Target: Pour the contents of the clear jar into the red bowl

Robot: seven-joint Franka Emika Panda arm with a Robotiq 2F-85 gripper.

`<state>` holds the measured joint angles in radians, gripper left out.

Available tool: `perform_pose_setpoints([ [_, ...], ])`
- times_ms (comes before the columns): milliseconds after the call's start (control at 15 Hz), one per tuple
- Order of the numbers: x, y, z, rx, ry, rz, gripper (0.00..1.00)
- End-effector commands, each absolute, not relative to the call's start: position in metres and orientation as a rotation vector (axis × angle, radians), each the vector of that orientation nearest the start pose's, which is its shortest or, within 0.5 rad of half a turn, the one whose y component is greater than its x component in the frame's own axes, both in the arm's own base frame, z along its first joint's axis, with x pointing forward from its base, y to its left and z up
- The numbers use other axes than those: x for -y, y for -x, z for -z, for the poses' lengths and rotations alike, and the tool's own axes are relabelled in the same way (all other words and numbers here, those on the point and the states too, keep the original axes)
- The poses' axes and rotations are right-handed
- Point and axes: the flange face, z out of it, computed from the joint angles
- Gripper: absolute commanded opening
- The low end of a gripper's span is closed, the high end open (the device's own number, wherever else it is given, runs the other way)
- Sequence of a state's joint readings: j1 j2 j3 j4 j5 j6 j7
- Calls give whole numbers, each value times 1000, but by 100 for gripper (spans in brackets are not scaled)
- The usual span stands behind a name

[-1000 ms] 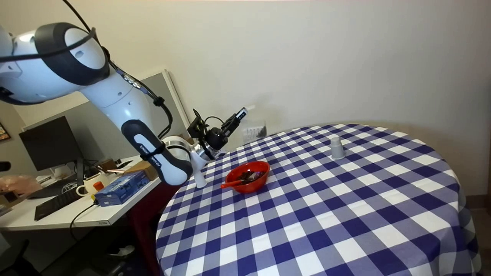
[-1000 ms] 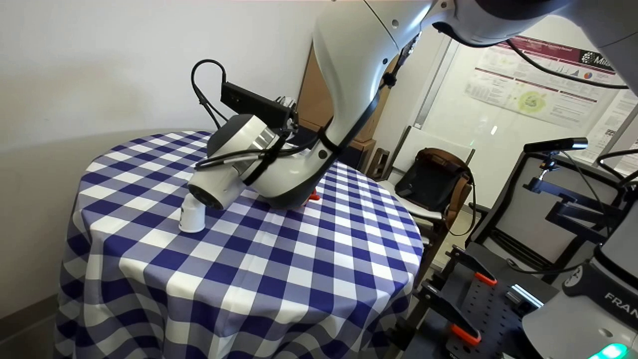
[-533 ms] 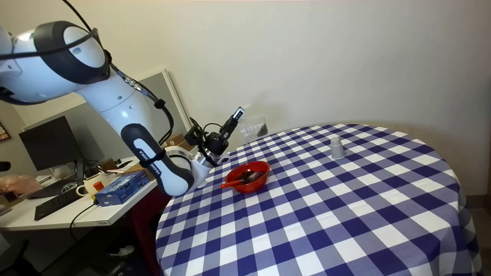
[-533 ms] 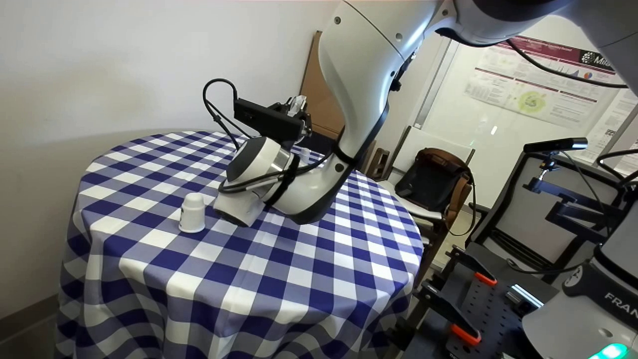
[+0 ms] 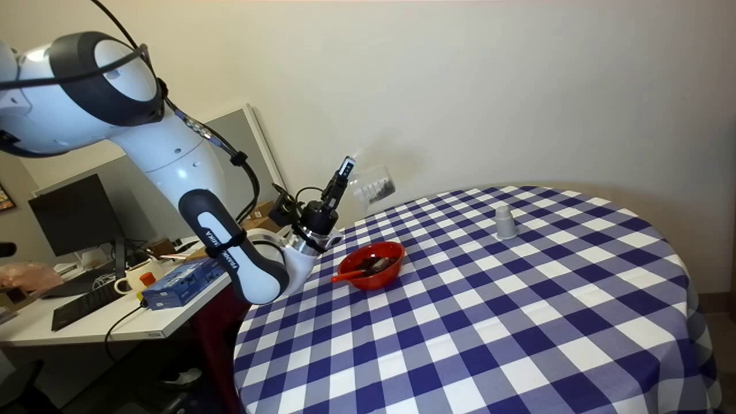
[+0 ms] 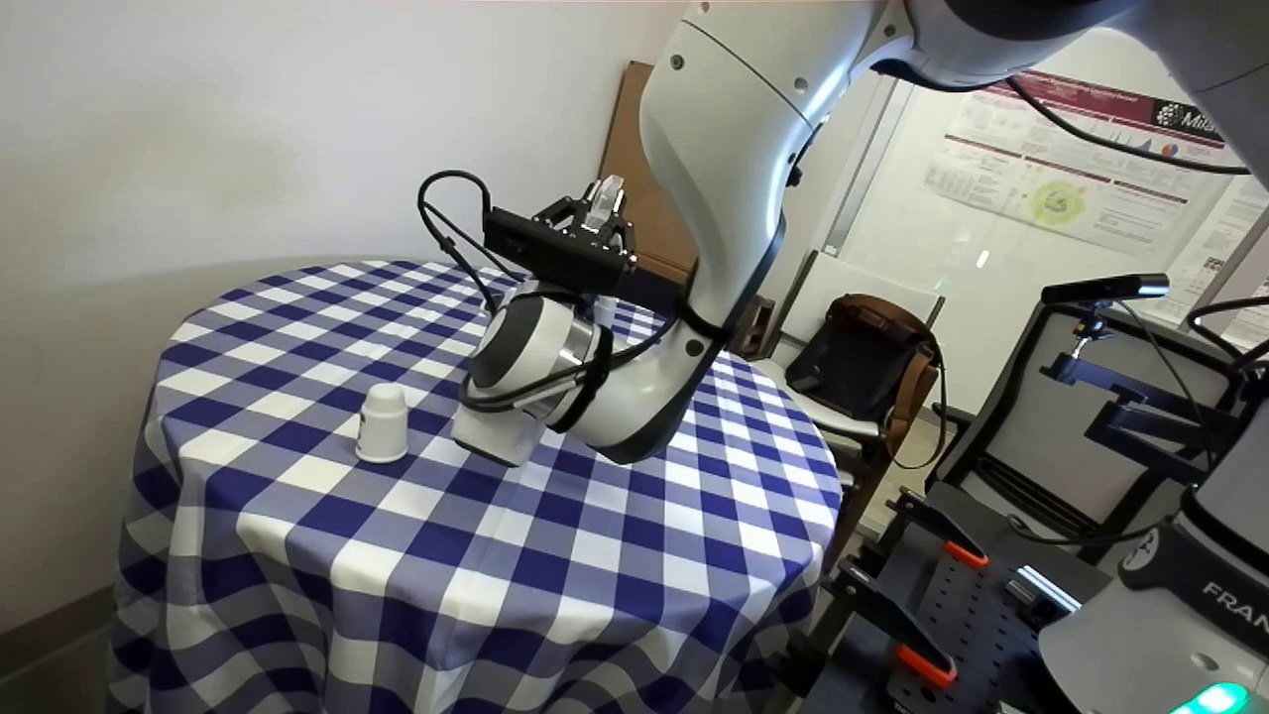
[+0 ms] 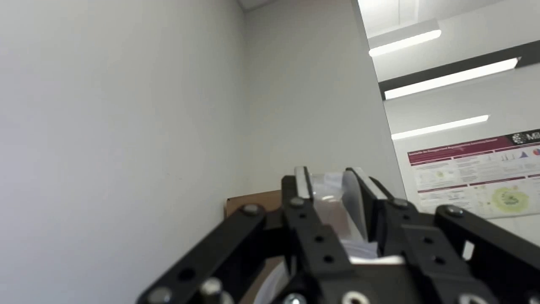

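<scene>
I have my claw [image 7: 331, 188] clamped on the jar [image 5: 371, 185]; in the wrist view a clear part of it fills the gap between my pads [image 7: 303, 181]. The claw points up at a slant, and the jar is held tilted just beside it. Dark stuff [image 5: 384, 188] is gathered in the jar, on the side away from the claw; which way its mouth faces, I cannot tell.

In an exterior view the jar shows higher than the bowl [image 5: 379, 283] and apart from it; whether it is straight over the bowl or beyond it, I cannot tell. The bowl stands upright on the checked cloth [image 5: 460, 322], a dark heap [image 5: 374, 264] inside it and a red handle [image 5: 347, 276] sticking out past its rim on the left.

My arm [image 5: 181, 158] reaches in from the bowl's left. A white thing [image 5: 506, 223], narrower at the top, stands well to the bowl's right and farther back. Well to the bowl's left, a desk [image 5: 29, 329] bears a monitor [image 5: 75, 210], a keyboard [image 5: 80, 309], a mug [image 5: 135, 276] and a blue box [image 5: 184, 282], and behind the bowl rises a plain wall [image 5: 517, 92].
</scene>
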<state>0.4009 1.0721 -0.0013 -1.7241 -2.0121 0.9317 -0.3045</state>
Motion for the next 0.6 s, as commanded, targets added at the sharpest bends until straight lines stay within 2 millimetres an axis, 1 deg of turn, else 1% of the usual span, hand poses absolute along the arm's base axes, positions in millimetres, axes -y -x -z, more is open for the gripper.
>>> perform_pose_setpoints([
  [0, -110, -579, -101, -672, -426, 796, 7],
  [533, -112, -580, -106, -613, -390, 760, 7],
])
